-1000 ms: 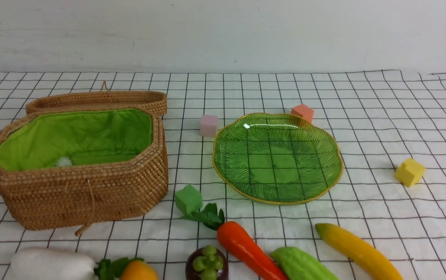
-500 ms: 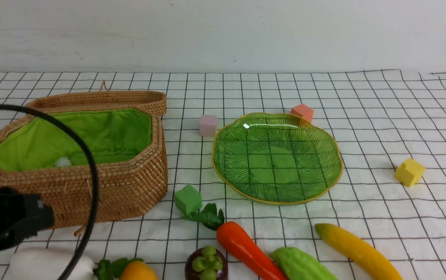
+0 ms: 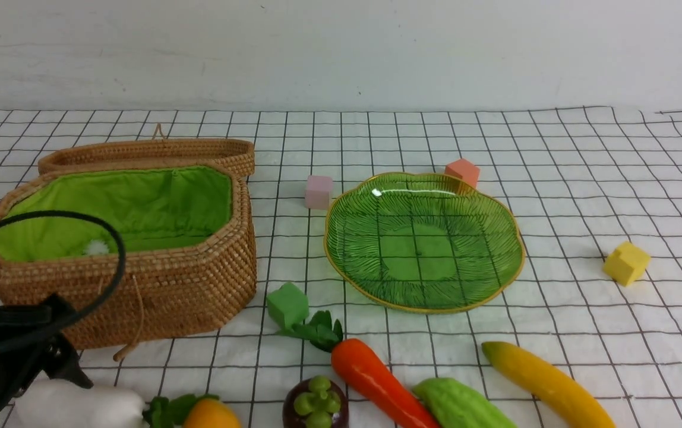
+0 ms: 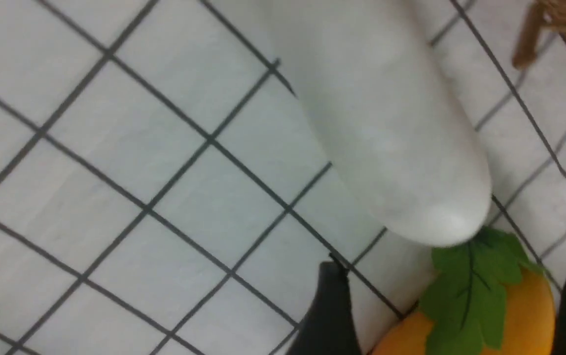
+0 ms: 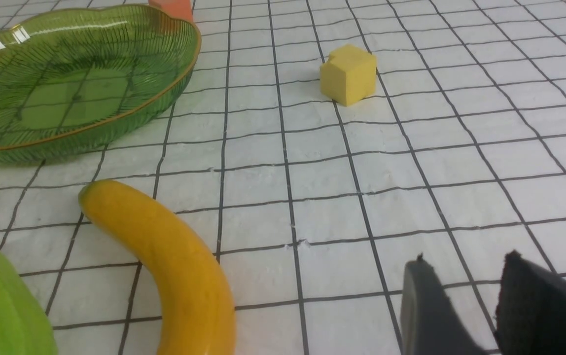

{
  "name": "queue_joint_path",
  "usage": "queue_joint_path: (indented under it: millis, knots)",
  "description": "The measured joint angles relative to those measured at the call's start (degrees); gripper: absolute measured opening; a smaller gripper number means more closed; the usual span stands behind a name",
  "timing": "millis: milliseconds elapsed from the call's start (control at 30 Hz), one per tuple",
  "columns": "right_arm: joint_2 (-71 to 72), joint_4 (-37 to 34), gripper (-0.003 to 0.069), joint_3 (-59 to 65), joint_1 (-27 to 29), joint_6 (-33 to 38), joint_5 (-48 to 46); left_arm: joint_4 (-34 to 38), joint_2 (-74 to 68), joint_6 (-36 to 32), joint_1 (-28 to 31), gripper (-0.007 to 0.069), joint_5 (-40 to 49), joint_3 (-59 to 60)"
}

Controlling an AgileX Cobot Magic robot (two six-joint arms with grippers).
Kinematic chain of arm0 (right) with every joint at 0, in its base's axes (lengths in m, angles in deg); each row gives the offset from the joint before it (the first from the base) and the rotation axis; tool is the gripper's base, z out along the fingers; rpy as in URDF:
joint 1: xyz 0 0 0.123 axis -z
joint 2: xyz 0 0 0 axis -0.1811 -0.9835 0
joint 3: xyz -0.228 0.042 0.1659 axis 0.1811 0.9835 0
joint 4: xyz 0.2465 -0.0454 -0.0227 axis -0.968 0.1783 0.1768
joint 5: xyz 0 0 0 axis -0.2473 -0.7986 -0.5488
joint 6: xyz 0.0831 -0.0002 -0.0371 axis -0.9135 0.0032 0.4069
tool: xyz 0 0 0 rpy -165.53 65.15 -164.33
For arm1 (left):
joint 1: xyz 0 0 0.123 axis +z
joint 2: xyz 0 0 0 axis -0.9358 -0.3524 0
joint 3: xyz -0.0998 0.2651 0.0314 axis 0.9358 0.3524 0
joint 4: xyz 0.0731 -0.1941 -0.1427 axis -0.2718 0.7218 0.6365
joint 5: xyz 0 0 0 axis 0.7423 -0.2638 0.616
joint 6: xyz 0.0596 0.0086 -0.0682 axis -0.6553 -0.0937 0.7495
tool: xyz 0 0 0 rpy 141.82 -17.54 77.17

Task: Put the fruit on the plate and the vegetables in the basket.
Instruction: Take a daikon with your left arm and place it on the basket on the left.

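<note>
Tablecloth [image 3: 555, 208] wide open between banana [image 3: 552, 383] and yellow cube [image 3: 627, 263]

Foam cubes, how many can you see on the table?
4: pink cube left of the plate, red cube behind it, yellow cube to its right, green cube by the carrot's leaves. Others may be hidden.

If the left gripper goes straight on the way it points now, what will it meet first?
Probably the green leaves over the orange fruit, seen between the open fingers of the left gripper; depth is unclear.
</note>
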Motion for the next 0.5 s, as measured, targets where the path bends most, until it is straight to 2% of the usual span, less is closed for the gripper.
queue_joint_path:
  millis: [100, 133, 167, 300, 500]
  knots:
    - [0.0, 0.0, 0.0238, 0.0, 0.0, 0.0, 0.0, -5.9, -3.2, 10.6, 0.0, 0.0633, -3.5, 0.0]
    - [0.0, 0.0, 0.0238, 0.0, 0.0, 0.0, 0.0, -6.1, -3.2, 10.6, 0.0, 0.0633, -3.5, 0.0]
    - [0.0, 0.0, 0.0238, 0.0, 0.0, 0.0, 0.0, -6.9, -5.1, 13.7, 0.0, 0.0635, -5.9, 0.0]
    - [0.0, 0.0, 0.0238, 0.0, 0.0, 0.0, 0.0, -6.6, -9.6, 15.3, 0.0, 0.0620, -9.8, -0.1]
    - [0.0, 0.0, 0.0238, 0.0, 0.0, 0.0, 0.0, -6.2, -17.2, 15.0, 0.0, 0.0575, -10.1, -0.4]
